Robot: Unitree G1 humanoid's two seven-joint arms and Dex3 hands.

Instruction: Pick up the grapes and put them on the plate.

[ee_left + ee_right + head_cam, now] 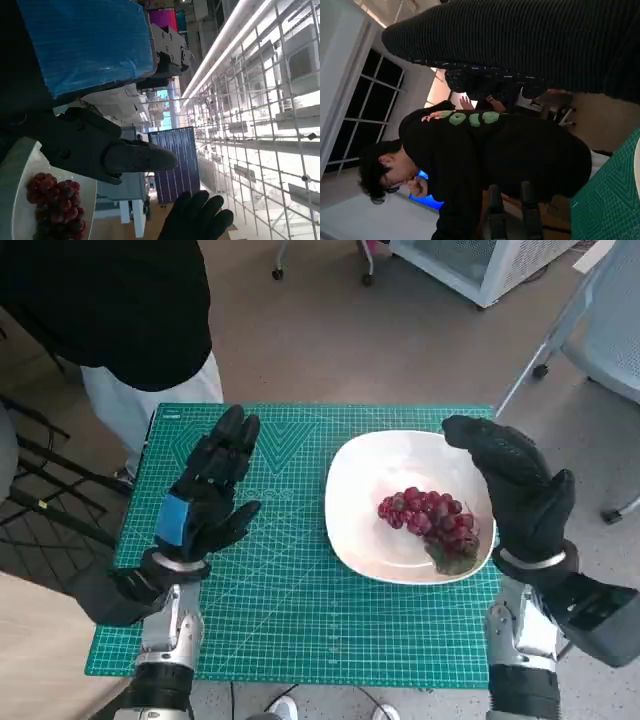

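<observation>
Looking down from the head, the grapes [432, 522] lie on the plate [355, 480] on the desk [280, 620]; left robot hand [205, 495] and right robot hand [520, 490] hover, fingers spread, empty. Left wrist: grapes again. Right wrist: a person [485, 160], the glove seemingly empty.

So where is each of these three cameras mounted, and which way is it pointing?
Head view: on the robot's head, looking steeply down at the mat; left hand and right hand show.
Left wrist view: behind the left hand, facing sideways across the room.
Right wrist view: behind the glove, facing a person.
Shared: head and left wrist views both show the grapes on the plate.
</observation>
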